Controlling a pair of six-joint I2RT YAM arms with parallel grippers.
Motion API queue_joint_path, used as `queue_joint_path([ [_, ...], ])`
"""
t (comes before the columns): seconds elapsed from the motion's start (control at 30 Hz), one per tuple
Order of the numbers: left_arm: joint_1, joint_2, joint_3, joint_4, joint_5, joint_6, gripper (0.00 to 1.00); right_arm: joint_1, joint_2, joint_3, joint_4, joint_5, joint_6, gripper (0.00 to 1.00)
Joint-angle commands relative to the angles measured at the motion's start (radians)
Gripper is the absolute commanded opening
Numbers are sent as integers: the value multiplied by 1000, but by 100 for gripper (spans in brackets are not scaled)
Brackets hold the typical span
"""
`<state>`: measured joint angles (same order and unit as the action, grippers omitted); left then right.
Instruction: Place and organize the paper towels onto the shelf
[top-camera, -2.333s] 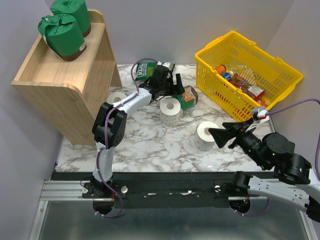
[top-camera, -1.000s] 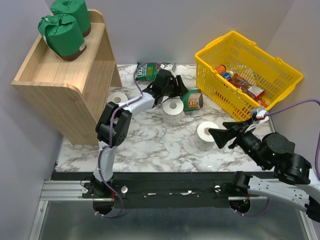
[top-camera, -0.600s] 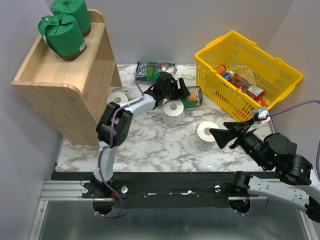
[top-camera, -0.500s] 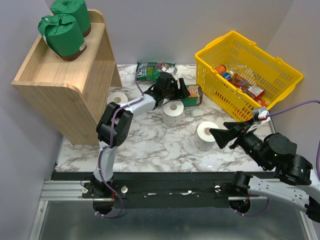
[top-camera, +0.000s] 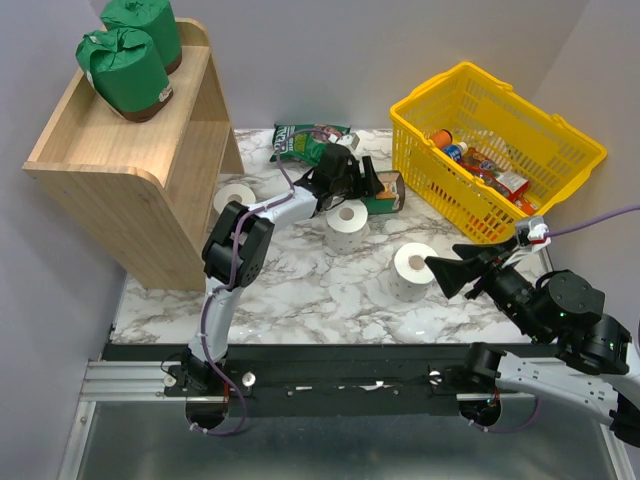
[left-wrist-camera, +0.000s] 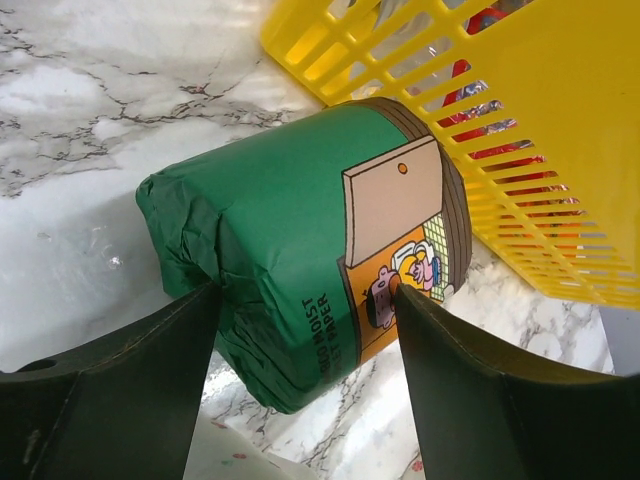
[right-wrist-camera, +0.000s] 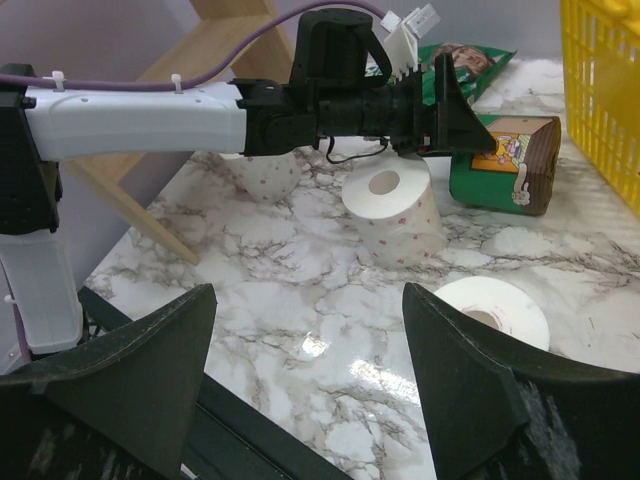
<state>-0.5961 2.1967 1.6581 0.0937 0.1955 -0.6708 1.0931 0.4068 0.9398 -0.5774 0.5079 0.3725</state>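
A green-wrapped paper towel roll (left-wrist-camera: 290, 240) lies on its side by the basket, also in the top view (top-camera: 390, 192). My left gripper (left-wrist-camera: 305, 292) is open, its fingertips either side of that roll's end, touching or nearly so (top-camera: 370, 186). Two green rolls (top-camera: 125, 65) stand on the shelf's (top-camera: 130, 150) top tray. Three white rolls stand on the marble: by the shelf (top-camera: 236, 197), in the middle (top-camera: 347, 225), and near my right gripper (top-camera: 413, 270). My right gripper (right-wrist-camera: 308, 295) is open and empty above the table, just right of that roll (right-wrist-camera: 495, 312).
A yellow basket (top-camera: 560, 150) holding small items stands at the back right, close behind the green roll. A flat green snack bag (top-camera: 305, 140) lies at the back. My left arm (right-wrist-camera: 150, 115) stretches across the table's middle. The shelf's lower tier opens to the right.
My left gripper has reached right and its fingers now flank the lying green roll, which shifted slightly toward the basket. My right arm drifted a little to the right.
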Motion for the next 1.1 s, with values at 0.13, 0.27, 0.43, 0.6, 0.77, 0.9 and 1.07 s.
queue_joint_path([
  [0.13, -5, 21, -41, 84, 25, -41, 74, -2, -3, -13, 5, 43, -26, 84],
  [0.27, -5, 49, -32, 129, 64, -61, 70, -1, -2, -15, 4, 49, -37, 84],
  [0.43, -5, 52, -47, 167, 68, -76, 77, -1, -11, -16, 4, 67, -47, 84],
  [0.6, -4, 49, -77, 250, 88, -108, 72, -1, -17, -21, 5, 70, -50, 84],
  [0.77, -4, 52, -77, 270, 99, -122, 50, -1, -20, -22, 5, 69, -50, 84],
  [0.9, -4, 52, -69, 287, 114, -131, 41, -1, -29, -25, 5, 70, -49, 84],
  [1.07, -5, 44, -54, 293, 127, -138, 32, -2, -33, -29, 4, 67, -40, 84],
])
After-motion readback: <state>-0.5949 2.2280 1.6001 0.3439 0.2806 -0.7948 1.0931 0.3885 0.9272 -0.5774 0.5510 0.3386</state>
